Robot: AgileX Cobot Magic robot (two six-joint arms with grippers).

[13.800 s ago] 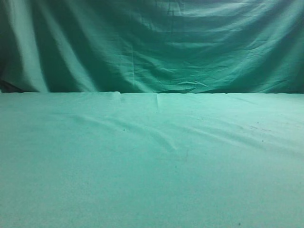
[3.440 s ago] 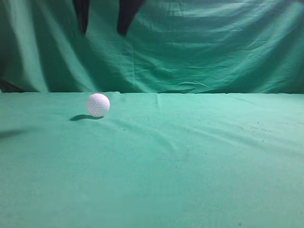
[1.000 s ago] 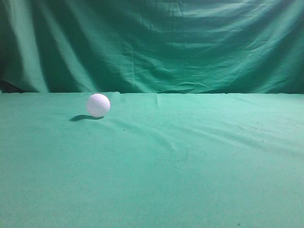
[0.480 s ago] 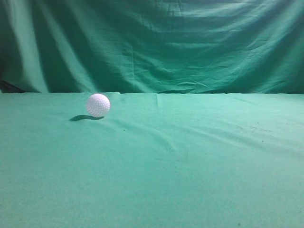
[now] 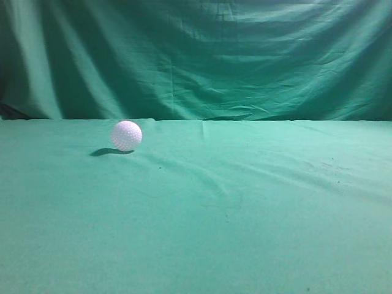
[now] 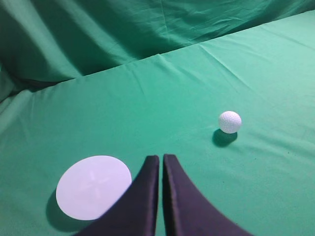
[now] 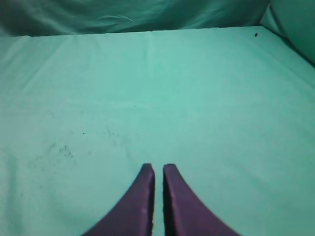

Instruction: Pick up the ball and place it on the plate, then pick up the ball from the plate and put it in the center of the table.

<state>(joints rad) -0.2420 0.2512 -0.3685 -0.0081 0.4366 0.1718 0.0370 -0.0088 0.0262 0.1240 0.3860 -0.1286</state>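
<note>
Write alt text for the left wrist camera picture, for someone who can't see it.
A small white dimpled ball sits alone on the green cloth table, right of centre. A flat white round plate lies empty at lower left. The left gripper, black with its fingers nearly together, points up from the bottom edge between them, touching neither.

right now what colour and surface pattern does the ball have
White, with a dimpled surface. The ball shows it best in the exterior view.
</note>
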